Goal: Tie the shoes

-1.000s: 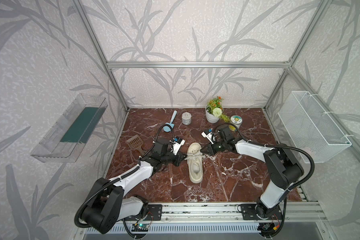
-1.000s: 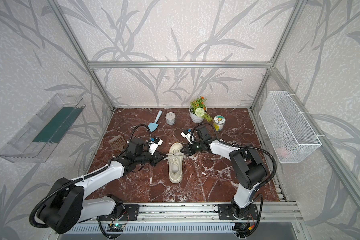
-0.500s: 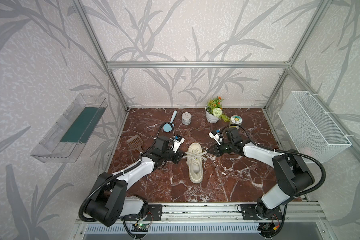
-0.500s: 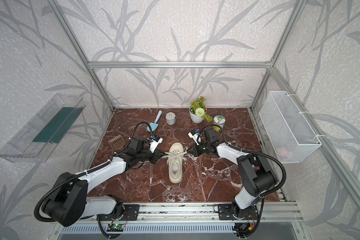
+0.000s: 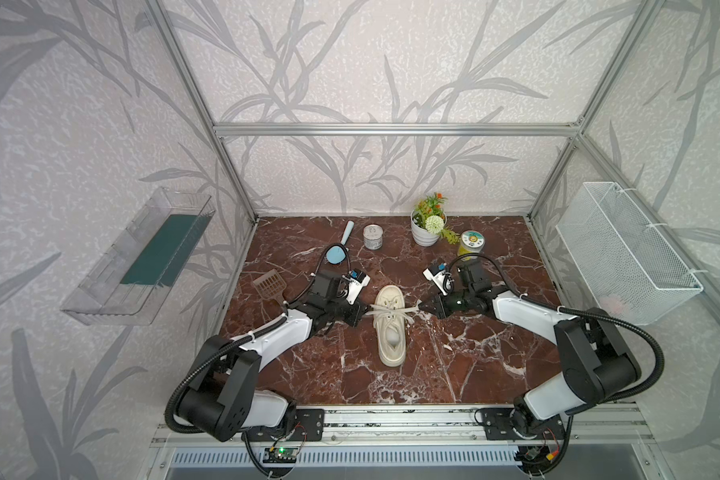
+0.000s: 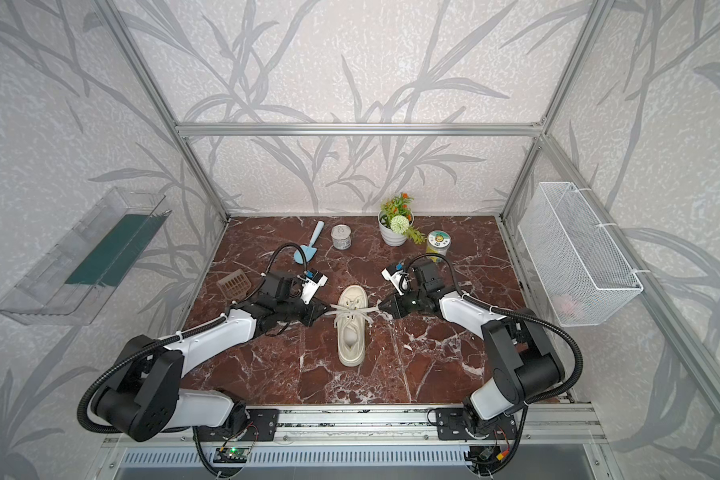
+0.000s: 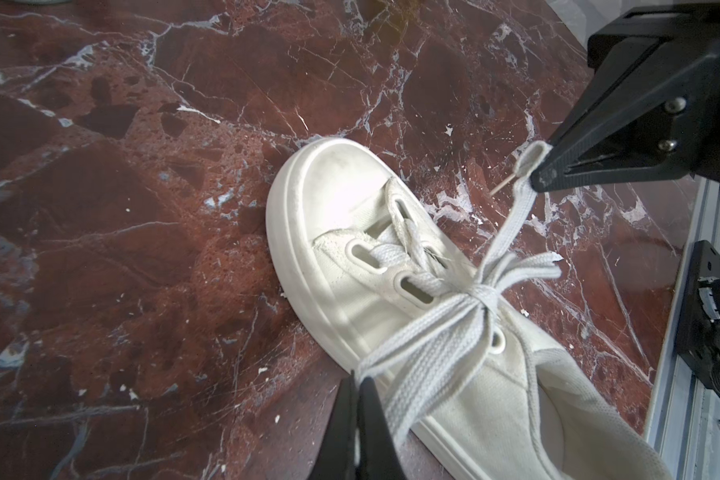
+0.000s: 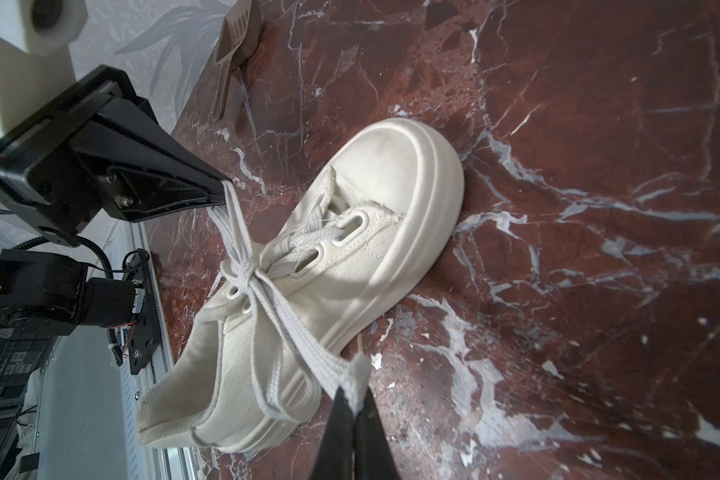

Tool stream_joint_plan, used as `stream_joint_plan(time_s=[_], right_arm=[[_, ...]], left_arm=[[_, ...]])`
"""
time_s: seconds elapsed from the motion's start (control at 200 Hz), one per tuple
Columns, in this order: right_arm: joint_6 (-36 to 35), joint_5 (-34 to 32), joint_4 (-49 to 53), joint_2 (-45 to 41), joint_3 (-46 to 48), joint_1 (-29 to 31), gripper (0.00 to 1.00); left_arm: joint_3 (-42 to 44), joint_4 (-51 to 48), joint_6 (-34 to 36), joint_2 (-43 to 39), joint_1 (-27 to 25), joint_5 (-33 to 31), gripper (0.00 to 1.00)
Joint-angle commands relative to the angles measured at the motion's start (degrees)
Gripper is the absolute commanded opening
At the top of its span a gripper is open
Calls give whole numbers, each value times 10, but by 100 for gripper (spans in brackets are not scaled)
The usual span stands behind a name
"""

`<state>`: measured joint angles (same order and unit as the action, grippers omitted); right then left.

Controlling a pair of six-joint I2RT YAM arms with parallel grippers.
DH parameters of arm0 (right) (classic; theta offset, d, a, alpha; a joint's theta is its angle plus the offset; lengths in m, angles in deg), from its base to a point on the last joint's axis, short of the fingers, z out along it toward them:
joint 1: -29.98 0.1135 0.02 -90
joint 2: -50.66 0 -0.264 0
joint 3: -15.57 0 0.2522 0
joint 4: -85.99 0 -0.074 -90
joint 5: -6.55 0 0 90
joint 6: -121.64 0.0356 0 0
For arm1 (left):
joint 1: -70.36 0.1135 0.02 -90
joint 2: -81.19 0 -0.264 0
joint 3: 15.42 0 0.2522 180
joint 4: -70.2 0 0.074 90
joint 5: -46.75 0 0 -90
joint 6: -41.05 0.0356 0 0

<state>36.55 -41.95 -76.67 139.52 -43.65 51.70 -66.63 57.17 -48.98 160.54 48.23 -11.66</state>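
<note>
Moved: left gripper (image 5: 364,313) and right gripper (image 5: 420,306), farther apart, outward from shoe (image 5: 389,345). Altered: laces (image 5: 391,311), slack then, taut now.

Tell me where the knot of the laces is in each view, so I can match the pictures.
In a top view: knot just below centre, on the shoe.
In a top view: knot likewise just below centre.
Left wrist: knot where the laces meet, behind the toe cap.
Right wrist: knot mid-shoe, behind the toe cap.
Shared landmark: the toe cap, visible in all four.
</note>
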Motion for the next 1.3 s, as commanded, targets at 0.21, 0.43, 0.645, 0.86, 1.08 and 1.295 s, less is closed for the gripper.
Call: stream_joint_plan(time_s=[0.21, 0.43, 0.645, 0.86, 1.08, 1.295], right_arm=[[12, -26, 28, -27, 26, -8, 0], [21, -21, 55, -6, 24, -7, 0], [36, 23, 34, 16, 20, 5, 0], [44, 29, 61, 36, 7, 6, 0], [31, 22, 71, 5, 13, 1, 33], [1, 21, 126, -53, 12, -22, 46]], left_arm=[[-22, -10, 8, 21, 9, -9, 0], [-25, -5, 12, 34, 9, 2, 0], [-29, 10, 10, 40, 6, 39, 0], [-29, 19, 7, 43, 6, 44, 0], [-34, 25, 2, 51, 7, 49, 0], [-37, 25, 1, 48, 7, 51, 0]])
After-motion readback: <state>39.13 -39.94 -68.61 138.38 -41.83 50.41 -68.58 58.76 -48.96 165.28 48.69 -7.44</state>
